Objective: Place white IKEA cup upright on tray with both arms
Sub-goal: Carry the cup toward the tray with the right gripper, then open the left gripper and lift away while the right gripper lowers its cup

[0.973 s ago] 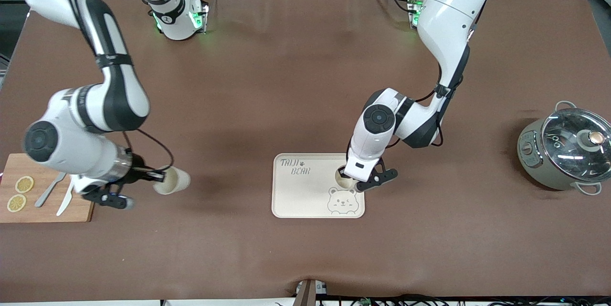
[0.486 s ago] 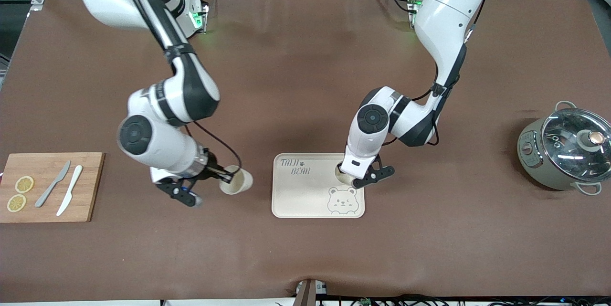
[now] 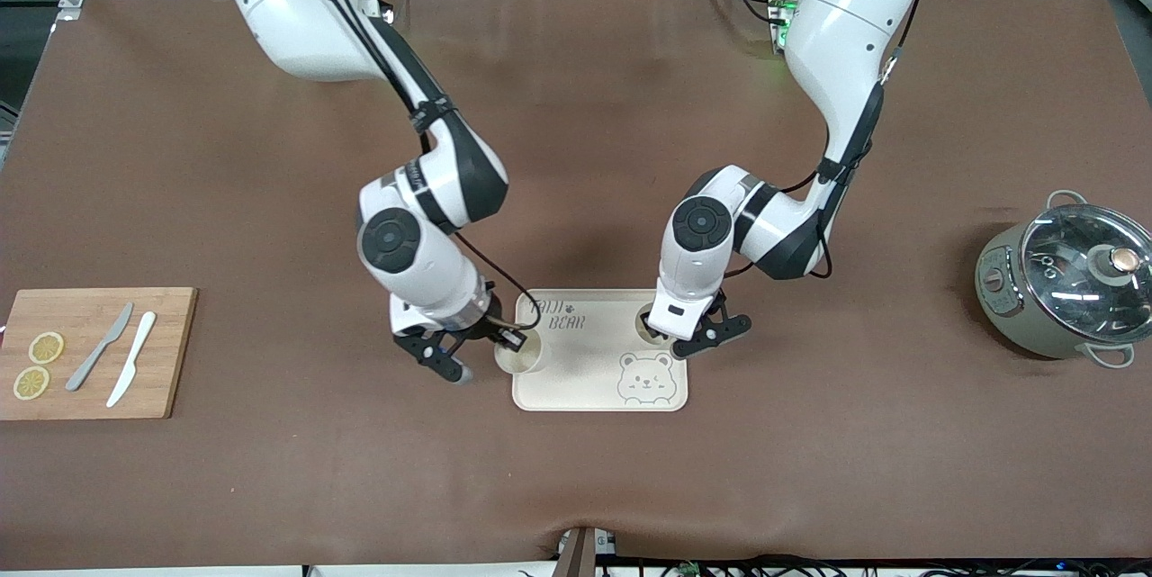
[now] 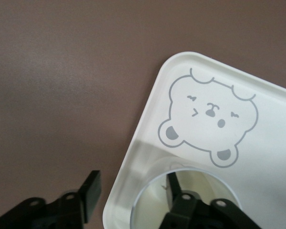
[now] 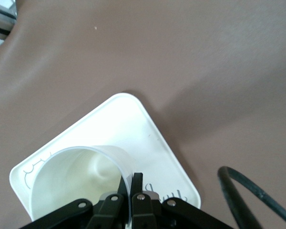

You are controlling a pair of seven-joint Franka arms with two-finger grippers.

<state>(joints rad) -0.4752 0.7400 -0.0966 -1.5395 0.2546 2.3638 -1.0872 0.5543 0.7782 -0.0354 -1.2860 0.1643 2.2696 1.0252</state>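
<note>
The cream tray (image 3: 585, 383), printed "TAIJI BEAR" with a bear face, lies mid-table. One white cup (image 3: 648, 330) stands upright on it, at the end toward the left arm. My left gripper (image 3: 677, 334) is open astride that cup's wall (image 4: 148, 195), with one finger (image 4: 174, 183) inside and the other (image 4: 90, 193) outside, beside the tray's corner (image 4: 148, 119). My right gripper (image 3: 511, 343) is shut on the rim of a second white cup (image 3: 522, 361), mouth up, over the tray's end toward the right arm. In the right wrist view the right gripper (image 5: 132, 180) pinches that cup's wall (image 5: 71, 183) above the tray (image 5: 148, 129).
A wooden cutting board (image 3: 166, 352) with two lemon slices (image 3: 38, 364) and two knives (image 3: 117, 356) lies at the right arm's end. A grey pot with a glass lid (image 3: 1066, 280) stands at the left arm's end. A black cable (image 5: 250, 193) hangs by the right wrist.
My right arm has carried its cup from beside the cutting board to the tray's end. My left gripper has stayed at the other cup.
</note>
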